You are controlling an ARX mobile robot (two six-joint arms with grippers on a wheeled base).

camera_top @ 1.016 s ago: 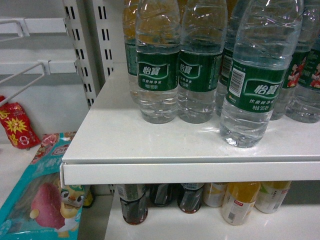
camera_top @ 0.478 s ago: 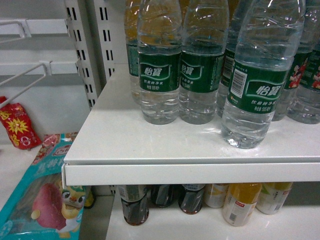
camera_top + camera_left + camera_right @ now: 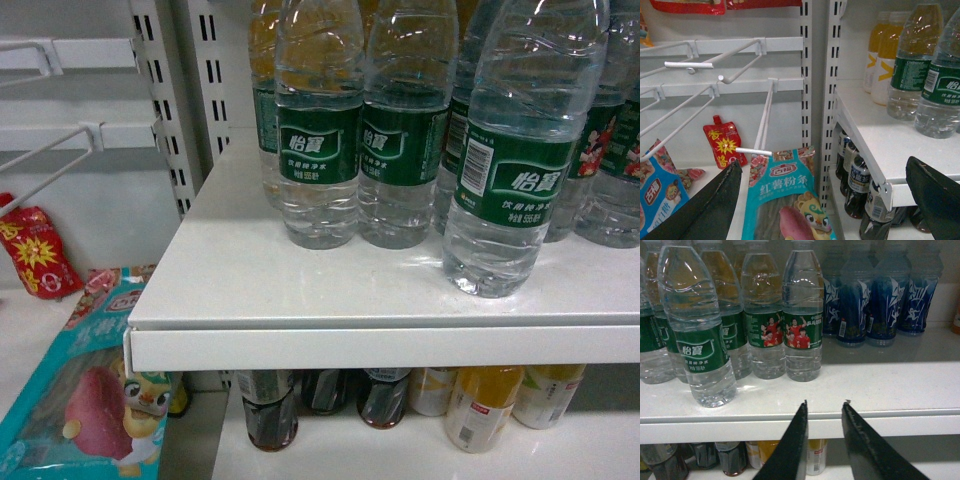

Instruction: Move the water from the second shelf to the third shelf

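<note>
Several clear water bottles with dark green labels stand on a white shelf [image 3: 380,345]. The front water bottle [image 3: 515,170] stands nearest the shelf edge; it also appears in the right wrist view [image 3: 700,340]. My right gripper [image 3: 824,402] hovers just in front of the shelf edge, to the right of that bottle, open with a narrow gap and nothing between its fingers. My left gripper [image 3: 823,164] is wide open and empty, left of the shelf unit and level with the shelf edge. Neither gripper shows in the head view.
On the shelf below stand dark drink bottles [image 3: 268,410] and orange juice bottles [image 3: 480,405]. Blue bottles [image 3: 880,300] fill the back right of the water shelf. To the left are white wire hooks [image 3: 715,62], a teal snack bag [image 3: 787,200] and a red pouch [image 3: 722,145].
The head view is almost unchanged since a second ago. The bottles have not moved.
</note>
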